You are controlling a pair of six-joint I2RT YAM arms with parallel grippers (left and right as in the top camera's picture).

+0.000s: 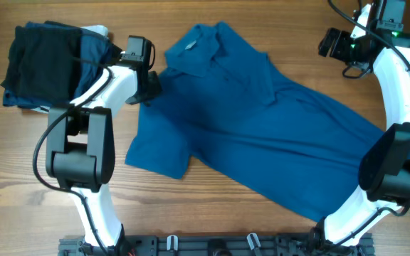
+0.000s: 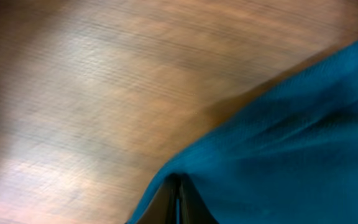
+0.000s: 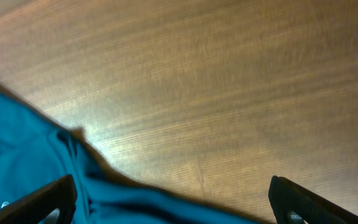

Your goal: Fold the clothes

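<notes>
at the far left a stack of dark folded garments (image 1: 40, 64) sits apart from the work. just right of it, the left gripper (image 1: 154, 87) meets the left edge of the blue polo shirt (image 1: 262, 128), near the shoulder. in the blurred left wrist view its fingers (image 2: 178, 200) are pressed together, seemingly pinching that fabric edge. the shirt lies open on the wooden table (image 1: 191, 210), its long axis a diagonal from the collar (image 1: 191, 46) at far left to the hem (image 1: 333, 192) at near right. the right gripper (image 1: 327, 44) hangs far right over bare wood, jaws wide apart and holding nothing. from it the shirt lies leftward and nearer, so any fold across the long axis probably starts from the left arm's side.
</notes>
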